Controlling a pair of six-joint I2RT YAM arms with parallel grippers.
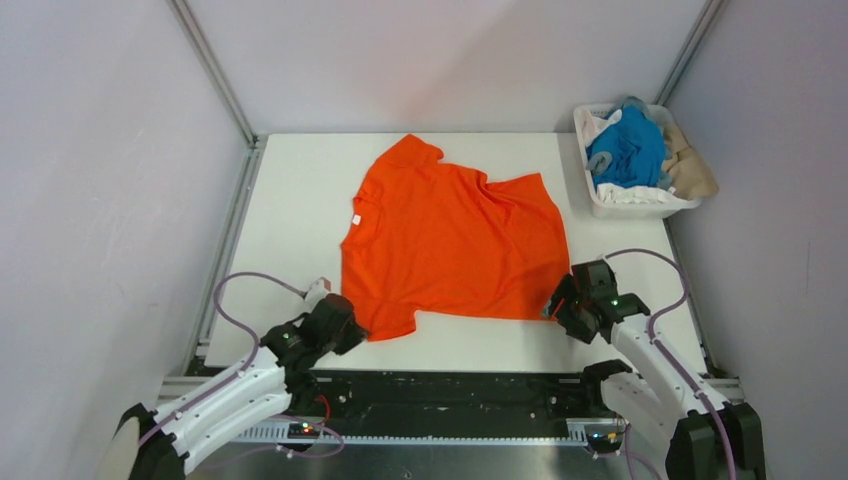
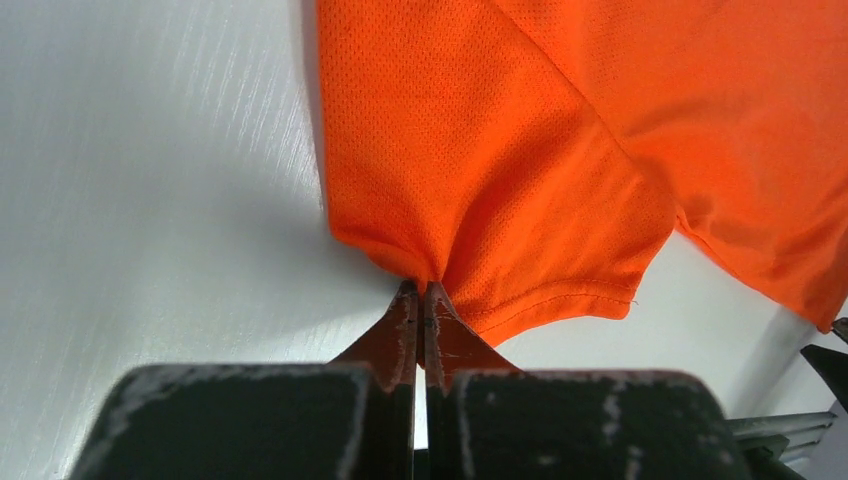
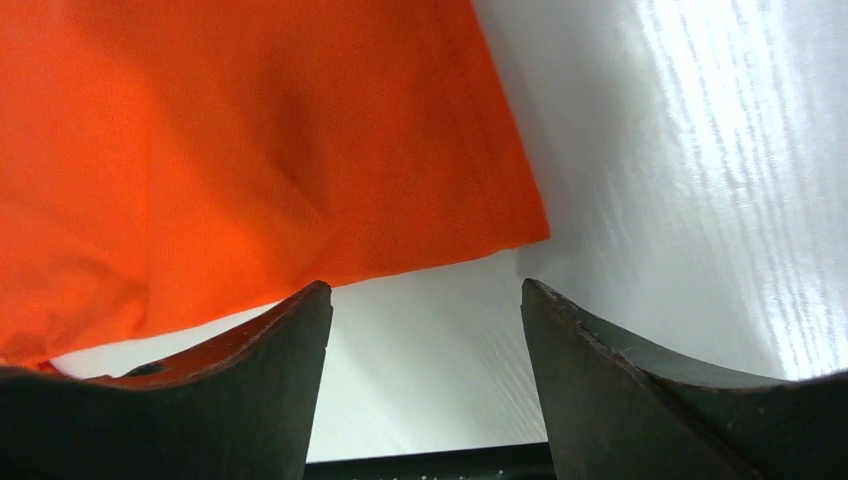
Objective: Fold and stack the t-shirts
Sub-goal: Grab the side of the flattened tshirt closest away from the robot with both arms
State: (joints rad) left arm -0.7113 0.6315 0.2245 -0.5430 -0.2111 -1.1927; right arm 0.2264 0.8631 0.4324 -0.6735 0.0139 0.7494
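T-shirt sleeve (image 2: 500,200) sits pinched in left hand (image 2: 417,292); right hand (image 3: 425,290) gapes.

"What's that in the far right corner of the tabletop (image 1: 295,195)?"

"A white plastic basket (image 1: 632,209), sitting close to the right edge."

"And around the white tabletop?"

"Pale walls (image 1: 100,200) on the left, far and right sides. A metal post (image 1: 212,72) rises at each far corner, and a dark rail (image 1: 450,395) runs along the near edge."

bright, even | glare on table (image 3: 720,150) | soft shadows | fingers (image 3: 620,390) blurred
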